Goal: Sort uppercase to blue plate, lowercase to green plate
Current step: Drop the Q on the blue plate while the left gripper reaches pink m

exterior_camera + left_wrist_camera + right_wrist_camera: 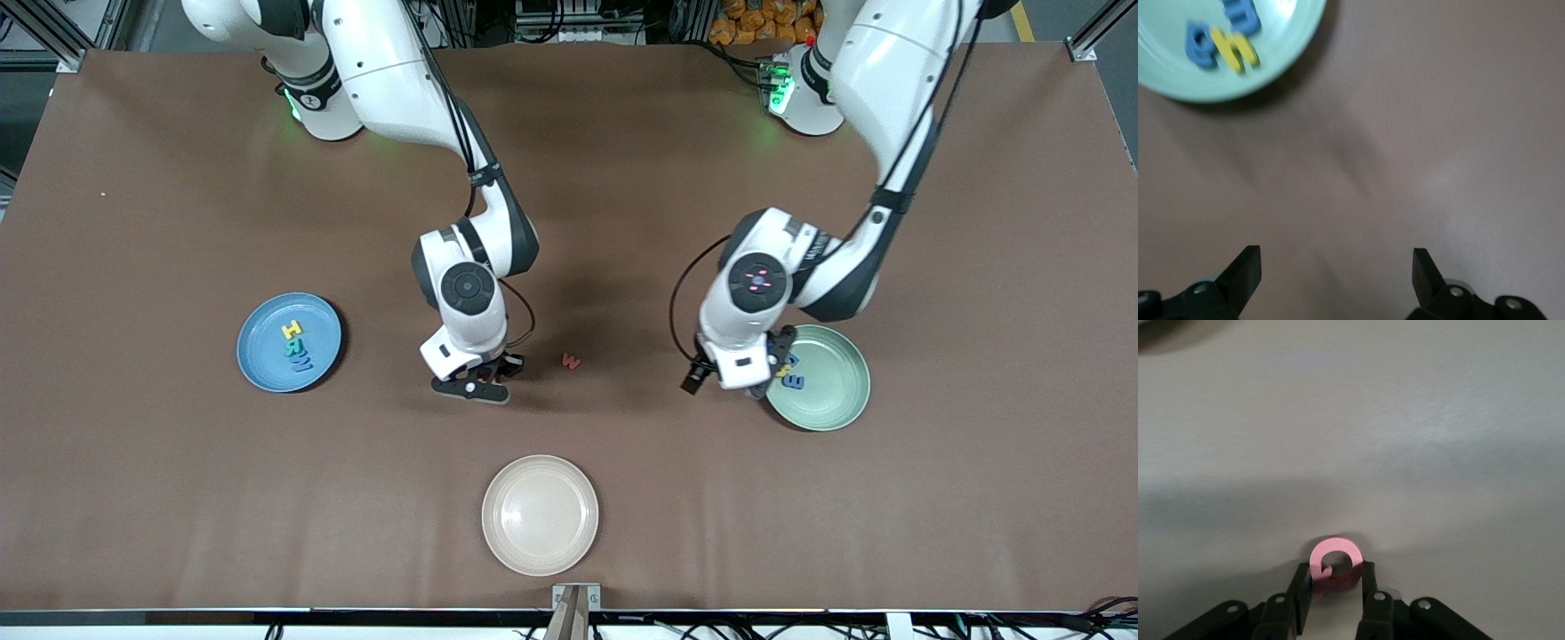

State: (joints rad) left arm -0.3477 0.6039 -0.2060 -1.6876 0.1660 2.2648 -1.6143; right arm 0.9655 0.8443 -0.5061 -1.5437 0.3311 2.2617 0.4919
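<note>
- Uppercase letters first: I see yellow H [291,329], teal-green R [293,348] and blue W [302,363] lying in a row on the blue plate [258,356], which sits toward the right arm's end of the table.
- Red Q [1334,564] is pinched between the right gripper [1337,590] fingers [1301,590]; in the right wrist view I see the ring shape clamped on both sides, low at the brown table [800,516].
- Right gripper [484,378] is at mid-table, between the blue plate and the red m; closed on the red Q.
- Red m [572,361] lies on the bare table just beside the right gripper, toward the left arm's end, on no plate.
- Green plate [840,409] sits toward the left arm's end of the table; I see yellow h [1237,51] and two blue letters [1201,45] on it, touching each other. Can't read which blue letters they are.
- Left gripper [1336,277] is over bare table at the edge of the green plate, jaws spread wide, nothing between them. In the front view its wrist covers part of the plate's rim.
- Beige plate [540,514] sits nearest the front camera, mid-table, well apart from the other two plates.
</note>
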